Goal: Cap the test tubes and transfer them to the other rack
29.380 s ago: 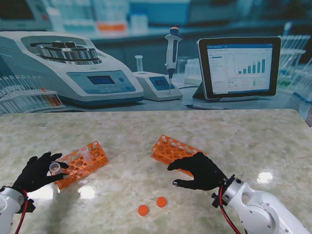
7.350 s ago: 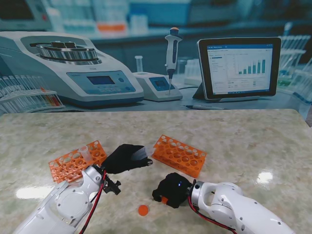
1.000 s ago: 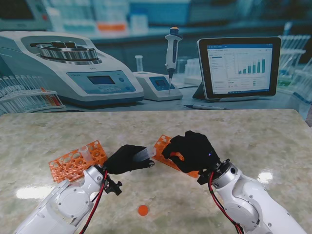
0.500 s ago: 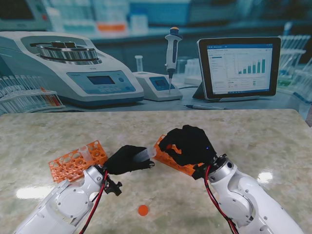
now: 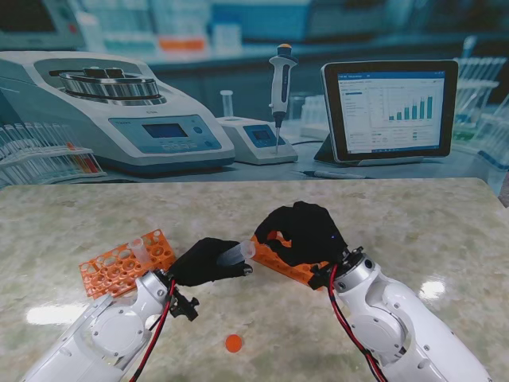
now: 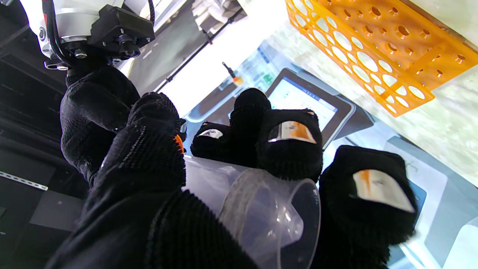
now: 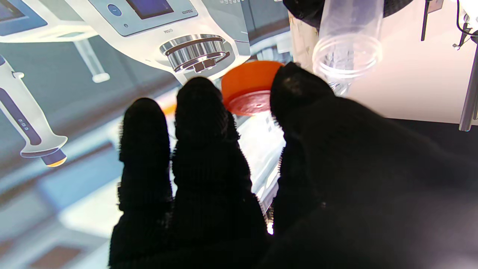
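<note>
My right hand [image 5: 306, 232] shows its load to the stand; wrist view shows an orange cap [image 7: 248, 87] pinched. Left hand [image 5: 205, 260] grips clear tube [image 5: 236, 253].

Both arms are glossy white with rounded shells. Each ends in a five-fingered hand in a black knitted glove: the left hand [image 5: 204, 260] and the right hand [image 5: 302, 233]. Red and black cables run along each forearm up to a black bracket with screws behind the hand. Pale patches [image 6: 377, 189] mark the left fingertips.
</note>
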